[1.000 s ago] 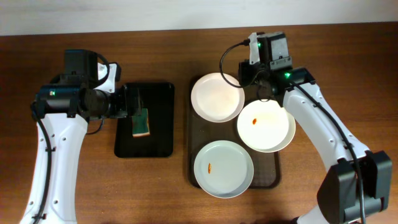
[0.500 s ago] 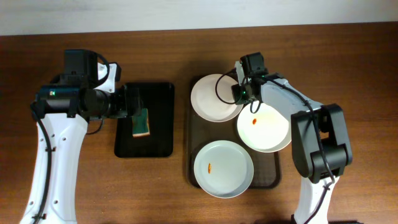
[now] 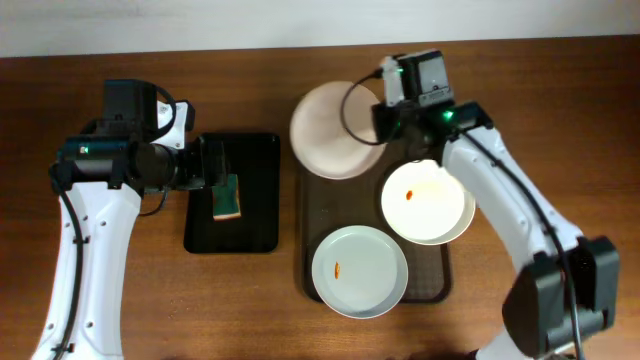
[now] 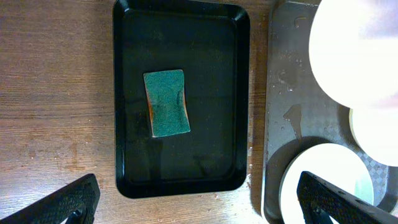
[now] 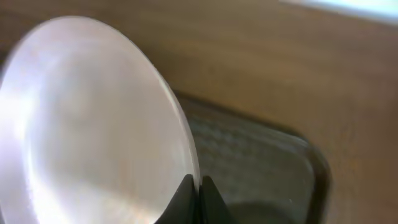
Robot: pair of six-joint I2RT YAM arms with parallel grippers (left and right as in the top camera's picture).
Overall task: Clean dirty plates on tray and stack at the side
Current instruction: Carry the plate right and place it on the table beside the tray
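Three white plates are in view. My right gripper (image 3: 382,128) is shut on the right rim of the far plate (image 3: 335,130) and holds it tilted above the brown tray's (image 3: 320,205) far end; the wrist view shows the rim (image 5: 186,149) pinched between my fingers. Two plates with orange smears lie on the tray: one at the right (image 3: 427,202), one at the front (image 3: 359,271). My left gripper (image 4: 199,208) is open and empty above the black tray (image 4: 180,180).
A green sponge (image 3: 227,197) lies in the small glossy black tray (image 3: 255,235) left of the brown tray; it shows in the left wrist view too (image 4: 166,102). Bare wooden table (image 3: 150,300) lies around both trays.
The right gripper has lifted the far plate by its rim; the plate has tilted and shifted up and to the left. The left arm has not moved.
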